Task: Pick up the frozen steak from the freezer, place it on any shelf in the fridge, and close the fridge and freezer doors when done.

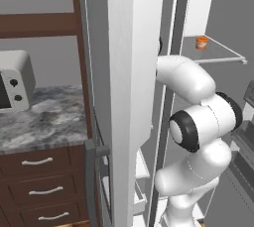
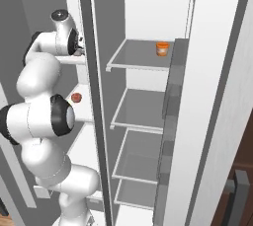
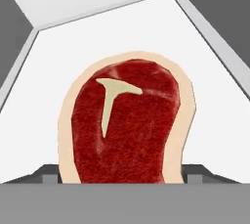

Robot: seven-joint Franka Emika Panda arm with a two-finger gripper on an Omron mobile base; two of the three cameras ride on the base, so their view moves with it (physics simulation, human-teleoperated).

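The frozen steak (image 3: pixel 127 120), dark red with a pale fat rim and a T-shaped bone, lies on a white freezer shelf (image 3: pixel 63 47). In the hand view it is right in front of the camera. My gripper (image 3: pixel 122 175) is shut on the steak's near end, with a grey fingertip (image 3: pixel 48 173) pressed against each side. In the right base view my arm reaches into the freezer (image 2: pixel 81 116), the narrow left compartment, with the hand (image 2: pixel 74 47) at an upper shelf. The fridge (image 2: pixel 143 106) with its broad grey shelves stands open beside it.
An orange cup (image 2: pixel 162 48) stands on the top fridge shelf. A small red item (image 2: pixel 75 97) sits on a lower freezer shelf. The freezer door (image 1: pixel 124 97) and the fridge door (image 2: pixel 207 101) both stand open. A toaster oven (image 1: pixel 15 80) rests on the marble counter (image 1: pixel 44 122).
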